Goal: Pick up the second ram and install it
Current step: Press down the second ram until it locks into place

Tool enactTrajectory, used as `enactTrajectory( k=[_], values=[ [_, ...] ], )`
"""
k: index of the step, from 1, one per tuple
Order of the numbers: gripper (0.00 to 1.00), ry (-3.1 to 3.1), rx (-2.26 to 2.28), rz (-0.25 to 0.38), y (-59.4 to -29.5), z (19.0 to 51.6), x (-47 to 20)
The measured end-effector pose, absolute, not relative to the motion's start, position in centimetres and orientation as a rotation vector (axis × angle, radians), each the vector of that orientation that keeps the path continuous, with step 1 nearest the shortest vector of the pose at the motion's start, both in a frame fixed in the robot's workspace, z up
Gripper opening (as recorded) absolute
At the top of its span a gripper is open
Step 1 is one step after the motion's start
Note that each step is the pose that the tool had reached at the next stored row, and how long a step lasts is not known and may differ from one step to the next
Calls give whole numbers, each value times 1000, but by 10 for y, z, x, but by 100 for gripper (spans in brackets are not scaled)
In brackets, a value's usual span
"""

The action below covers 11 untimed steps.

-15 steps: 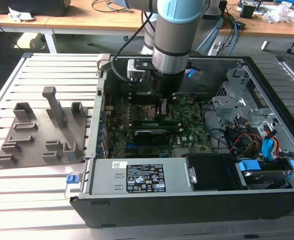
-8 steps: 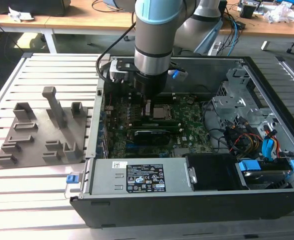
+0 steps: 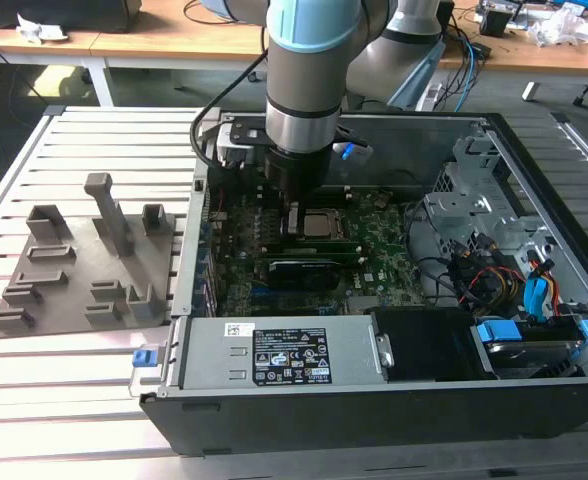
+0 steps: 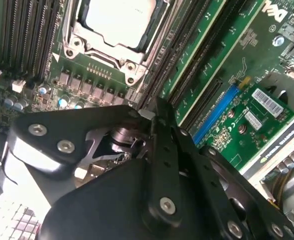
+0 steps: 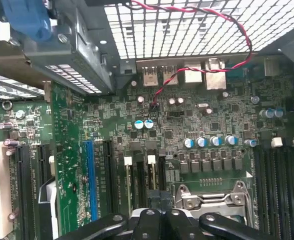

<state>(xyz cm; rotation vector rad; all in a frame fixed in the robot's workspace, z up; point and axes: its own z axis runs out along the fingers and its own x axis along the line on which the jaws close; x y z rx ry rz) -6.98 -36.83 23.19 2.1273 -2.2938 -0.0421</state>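
Slatted metal table (image 3: 74, 380) with an open PC case (image 3: 534, 160) on it, and the grey fixture tray (image 3: 74, 270) sitting just off the case on the exterior view's left.

I've got the gripper (image 3: 294, 215) right down inside the case, over the motherboard (image 5: 212, 125) just beside the CPU socket (image 4: 119, 20). In the second wrist view the fingers (image 4: 162, 145) look pulled in narrow, tips pretty much together. The second ram itself I honestly can't pick out. My guess is it's edge-on under those tips, above the memory slots (image 5: 139, 175) with the white latches (image 5: 151, 159).

So I'd call this the install step, not the pickup. Any push here needs the stick square over one slot and going straight down, or it'll bind.
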Motion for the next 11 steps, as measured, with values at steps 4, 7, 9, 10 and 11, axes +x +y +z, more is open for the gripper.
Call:
enactTrajectory(
  k=[4,7,9,10,11],
  values=[
    [11,-2288,2122,-49,-369,235,-55],
    [11,-2278,2112,-69,-369,235,-29],
    [11,-2277,2112,-69,-369,246,-28],
    [11,-2277,2112,-69,-369,250,-28],
    [11,-2277,2112,-69,-369,257,-28]
  ],
)
